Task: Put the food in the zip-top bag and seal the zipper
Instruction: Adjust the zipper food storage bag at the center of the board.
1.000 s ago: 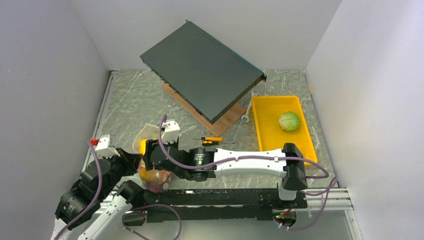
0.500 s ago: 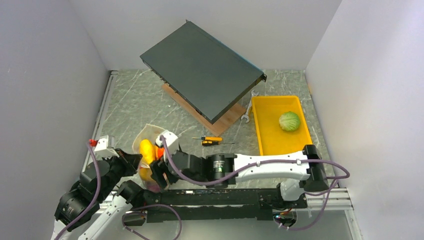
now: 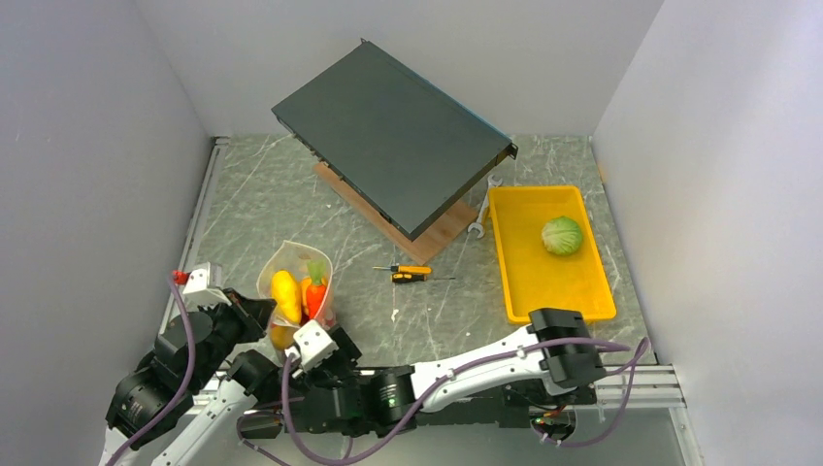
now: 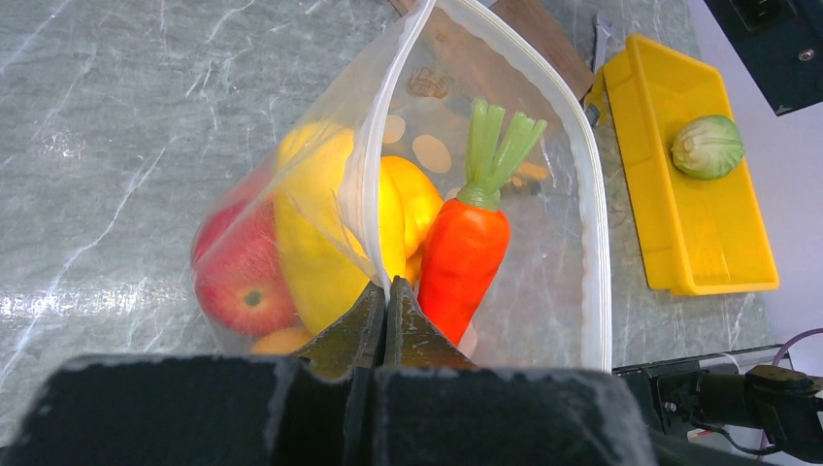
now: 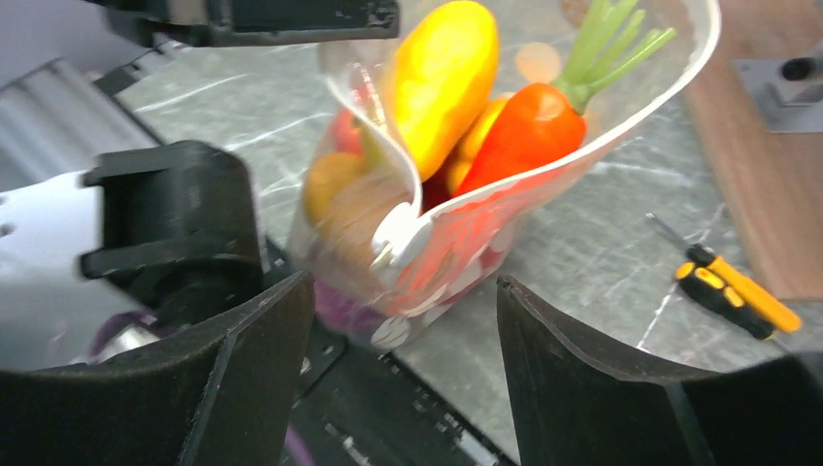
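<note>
Currently, the left end effector [image 4: 385, 309] is clamped together on the near rim of the zip-top bag [image 4: 548, 262], which stands on the counter [image 3: 243, 204] with its mouth open and facing up. The zipper [image 4: 594, 233] is unsealed along the whole mouth. Inside the bag are an orange carrot [image 4: 464, 254] with its green top pointing up, a yellow piece [image 4: 315, 233] and a red piece [image 4: 238, 282]. The right end effector [image 5: 403, 291] is raised above the near counter edge, just beside the bag, its jaws apart and gripping nothing. 1 green cabbage [image 3: 561, 235] lies in the yellow tray [image 3: 543, 286], well apart from the bag. A yellow-handled screwdriver [image 3: 411, 273] lies between bag and tray.
</note>
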You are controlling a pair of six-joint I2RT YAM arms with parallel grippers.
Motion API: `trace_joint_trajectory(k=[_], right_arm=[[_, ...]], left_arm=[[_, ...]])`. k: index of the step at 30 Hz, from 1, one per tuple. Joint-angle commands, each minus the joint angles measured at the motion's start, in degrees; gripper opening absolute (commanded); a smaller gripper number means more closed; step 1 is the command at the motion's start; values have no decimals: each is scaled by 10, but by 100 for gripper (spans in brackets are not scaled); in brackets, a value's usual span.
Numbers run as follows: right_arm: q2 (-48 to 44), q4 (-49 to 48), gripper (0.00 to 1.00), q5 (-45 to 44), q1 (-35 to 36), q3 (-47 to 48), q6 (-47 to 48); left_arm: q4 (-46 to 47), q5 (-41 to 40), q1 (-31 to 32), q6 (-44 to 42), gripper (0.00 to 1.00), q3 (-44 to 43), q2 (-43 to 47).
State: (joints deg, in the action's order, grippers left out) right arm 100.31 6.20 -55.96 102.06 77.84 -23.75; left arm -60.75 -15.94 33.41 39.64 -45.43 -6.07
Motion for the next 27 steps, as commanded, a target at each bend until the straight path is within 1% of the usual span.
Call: trace_joint_trajectory(k=[1, 2, 4, 6, 7, 8, 9, 11, 12, 14, 15, 16, 17, 18, 19, 20, 21, 23, 24, 27], right_arm=[[20, -140, 70, -122, -8, -2, 68], [19, -201, 69, -109, -10, -24, 90], [19, -242, 67, -88, -14, -35, 107], [22, -283, 58, -72, -18, -45, 128], [24, -305, 50, -51, -22, -51, 143], [26, -314, 32, -24, -28, -54, 151], [28, -312, 19, 18, -36, -55, 152], [29, -288, 4, 54, -48, -51, 148], [25, -278, 0, 65, -53, -52, 149], [5, -273, 0, 107, -68, -70, 159], [-10, -281, 0, 143, -77, -89, 170], [-27, -291, 0, 184, -86, -110, 182], [-45, -301, 0, 228, -102, -131, 191], [-61, -307, 0, 278, -116, -148, 200], [-76, -299, 0, 331, -135, -159, 209], [-88, -283, 0, 396, -153, -163, 220], [-98, -266, 0, 457, -169, -165, 242], [-117, -227, 0, 519, -191, -165, 279], [-124, -206, 0, 546, -202, -163, 292], [-150, -151, 0, 623, -241, -151, 316]], left_arm=[[12, -5, -2, -5, 0, -3, 11], [13, -5, -2, -5, 0, -2, 12], [13, -7, -2, -4, 0, -1, 13], [12, -8, -2, -3, 0, -3, 11], [11, -8, -2, -1, 0, -2, 10], [11, -9, -2, 0, 0, -3, 8], [10, -11, -2, 1, 0, -3, 7], [0, -18, -3, 9, 0, -7, 4], [-6, -23, -2, 13, 0, -10, 5], [-18, -39, -2, 25, 0, -14, 16], [-21, -43, -2, 30, 1, -15, 23], [-23, -43, -2, 35, 6, -17, 30], [-25, -41, -2, 39, 15, -19, 39], [-23, -35, -2, 41, 29, -22, 47], [-23, -23, -2, 44, 41, -27, 54], [-23, -14, -2, 49, 50, -37, 58], [-22, -2, -2, 49, 57, -49, 59], [-10, 28, -2, 36, 68, -77, 57], [-3, 46, -2, 26, 71, -95, 50], [15, 103, -2, -18, 75, -149, 2]])
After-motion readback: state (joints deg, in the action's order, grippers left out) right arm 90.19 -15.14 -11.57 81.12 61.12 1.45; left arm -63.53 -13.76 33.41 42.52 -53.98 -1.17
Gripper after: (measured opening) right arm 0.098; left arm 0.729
